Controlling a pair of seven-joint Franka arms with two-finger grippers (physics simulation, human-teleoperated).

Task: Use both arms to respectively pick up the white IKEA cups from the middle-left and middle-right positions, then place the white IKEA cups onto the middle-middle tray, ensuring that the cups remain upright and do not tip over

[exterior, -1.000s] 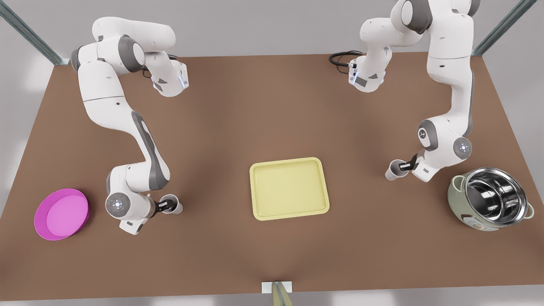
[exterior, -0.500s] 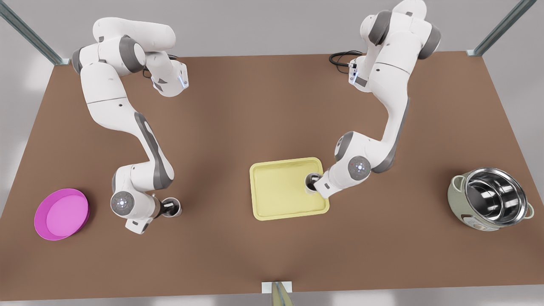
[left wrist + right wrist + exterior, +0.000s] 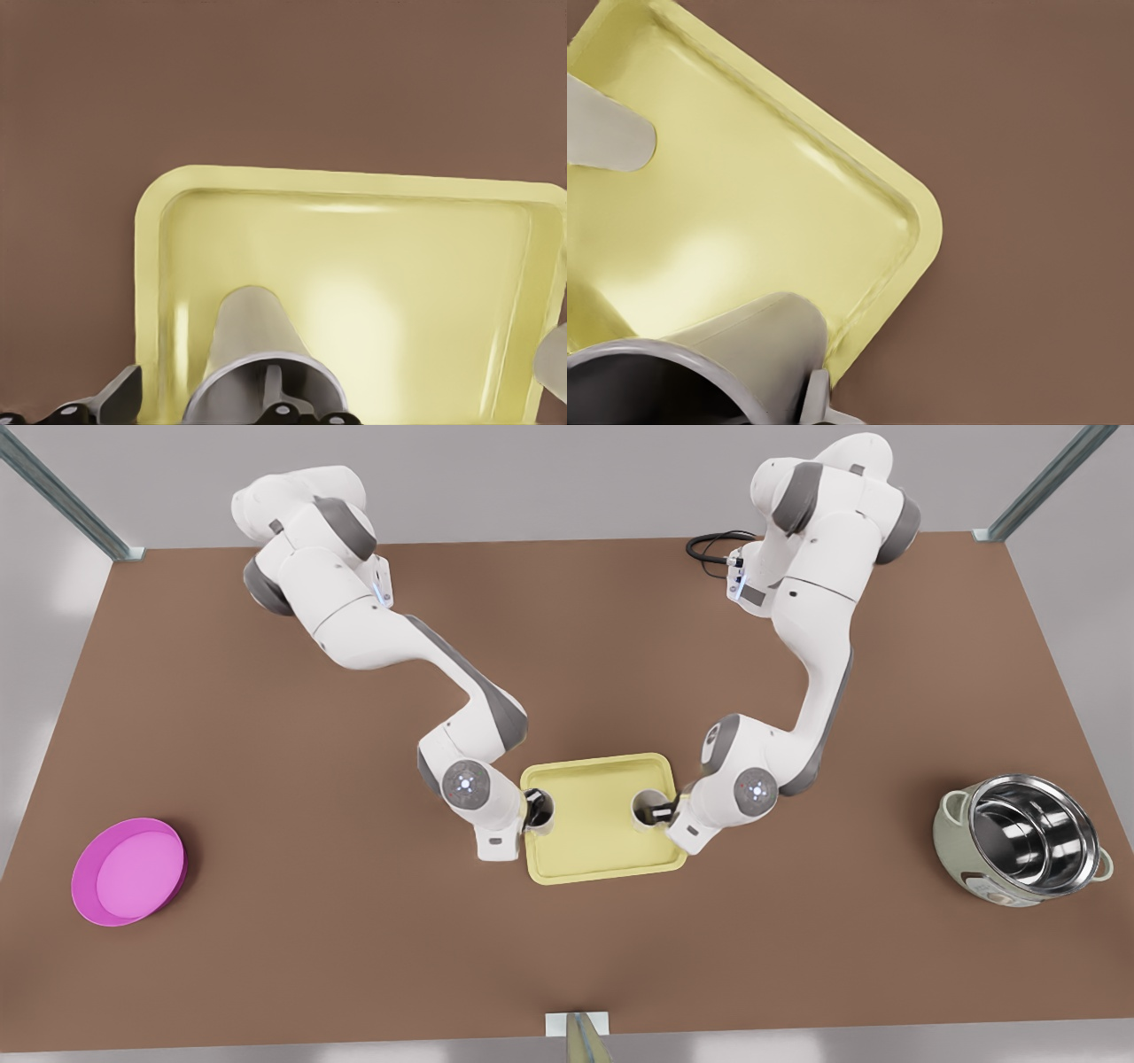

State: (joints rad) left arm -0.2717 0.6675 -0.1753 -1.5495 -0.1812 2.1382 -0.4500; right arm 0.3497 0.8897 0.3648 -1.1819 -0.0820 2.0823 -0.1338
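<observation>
The pale yellow tray (image 3: 592, 834) lies mid-table. Both white cups are upright over it. The left cup (image 3: 544, 808) is at the tray's edge on the front view's left, with my left gripper (image 3: 532, 809) shut on its wall. In the left wrist view this cup (image 3: 252, 332) has one finger (image 3: 120, 397) outside it and another inside. The right cup (image 3: 643, 801) is near the opposite edge, with my right gripper (image 3: 661, 811) shut on its wall. The right wrist view shows that cup (image 3: 749, 350) and an outer finger (image 3: 816, 394). Whether the cups rest on the tray floor I cannot tell.
A round magenta plate (image 3: 128, 872) sits at the front view's far left. A steel-lined pot (image 3: 1019, 839) stands at the far right. A black cable (image 3: 713, 545) lies by the right arm's base. Both forearms slant in over the table behind the tray.
My left arm carried its cup from the table's left side to the tray's left edge. My right arm brought its cup over the tray a half second earlier and has barely shifted since.
</observation>
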